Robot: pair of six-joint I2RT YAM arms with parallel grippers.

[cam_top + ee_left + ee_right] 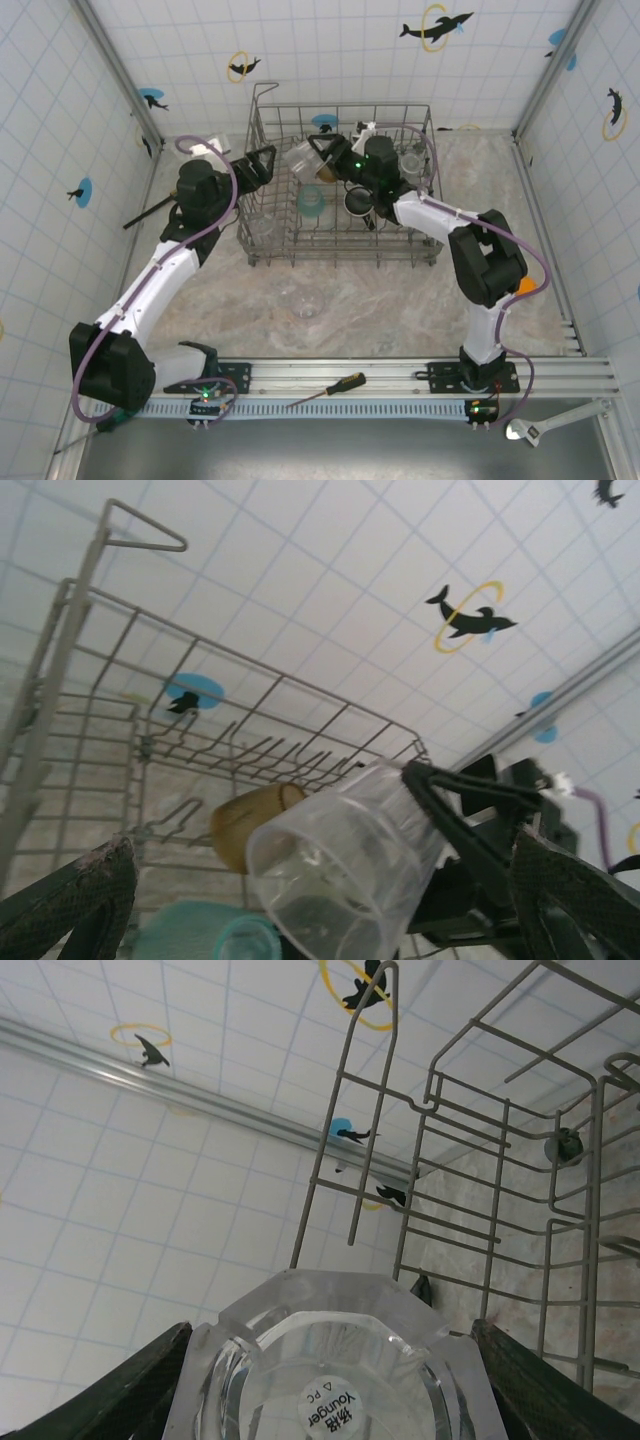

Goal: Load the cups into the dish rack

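The grey wire dish rack [345,258] stands at the back of the table. My right gripper [322,152] reaches into its back left part, shut on a clear cup [300,158] tilted on its side. The right wrist view looks at that cup's stickered base [335,1400] between the fingers [150,1380]. My left gripper [262,163] hovers open at the rack's left wall, facing the held cup [345,880]. In the rack lie an amber cup [240,825], a pale green cup [311,203], a dark mug [357,200] and a clear cup [410,160]. Another clear cup [307,300] stands on the table.
A white camera mount sits on the left gripper. A screwdriver [327,388] lies on the front rail and a wrench [545,425] at the front right. Tiled walls close in the sides; the rack's tall handle [265,95] rises at its back left.
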